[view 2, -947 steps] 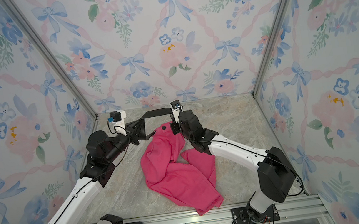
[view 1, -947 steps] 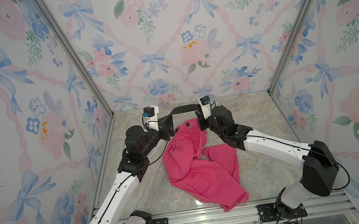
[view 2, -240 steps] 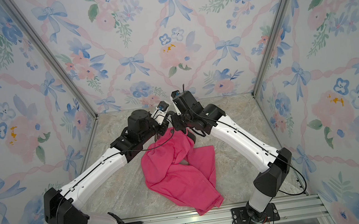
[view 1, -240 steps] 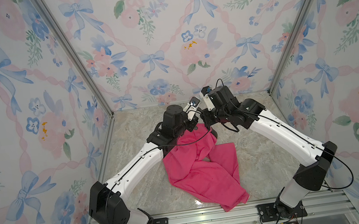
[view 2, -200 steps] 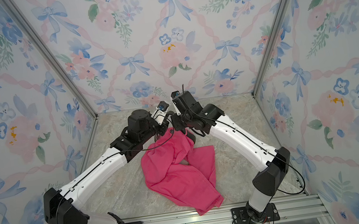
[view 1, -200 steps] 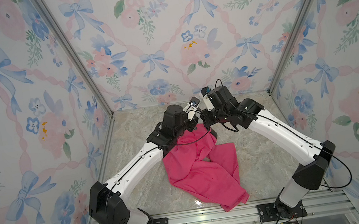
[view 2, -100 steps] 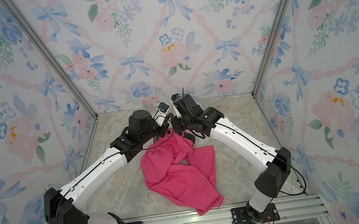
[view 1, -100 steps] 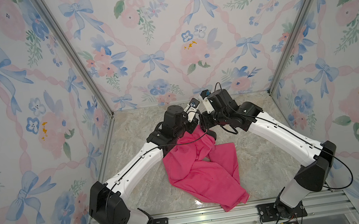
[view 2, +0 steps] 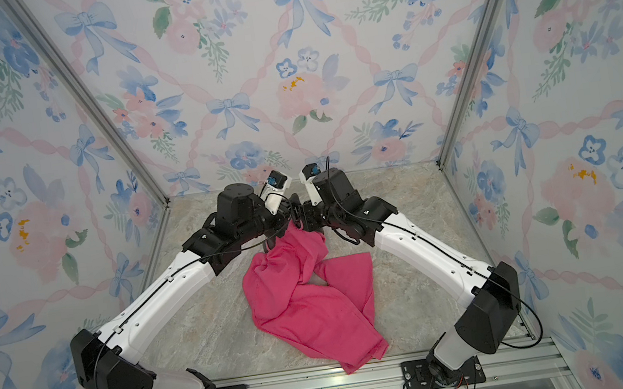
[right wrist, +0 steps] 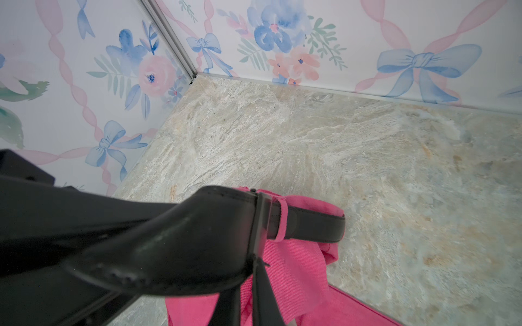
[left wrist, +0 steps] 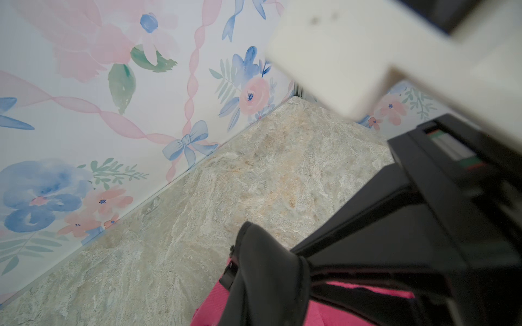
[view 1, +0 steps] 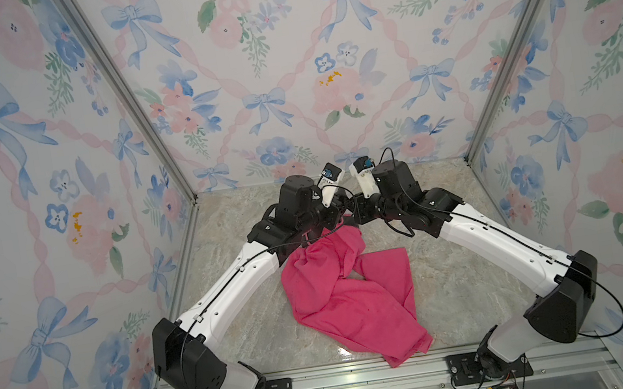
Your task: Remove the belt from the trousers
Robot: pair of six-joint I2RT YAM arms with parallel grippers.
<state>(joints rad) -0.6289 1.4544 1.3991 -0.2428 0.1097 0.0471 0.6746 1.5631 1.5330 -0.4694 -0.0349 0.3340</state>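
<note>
Right wrist view, close up: the belt (right wrist: 308,225) runs as a black leather strap straight away from this arm's own gripper. It passes a dark rectangular frame (right wrist: 260,220), then threads one pink belt loop (right wrist: 282,220) on the trousers (right wrist: 296,271). Just past the loop it ends or turns out of sight, and I cannot tell which. In both top views the right gripper (view 1: 355,214) and left gripper (view 1: 341,219) meet almost tip to tip at the bunched top of the trousers. That part hangs lifted off the marble table (view 1: 459,286), while the rest trails toward the robot's base. Both sets of jaws are pressed together, each apparently pinching the belt. Judged from this, the strap's long axis lines up with the loop, so a pull along that axis — back toward the right gripper — should slide it free; both arms are equally near
</note>
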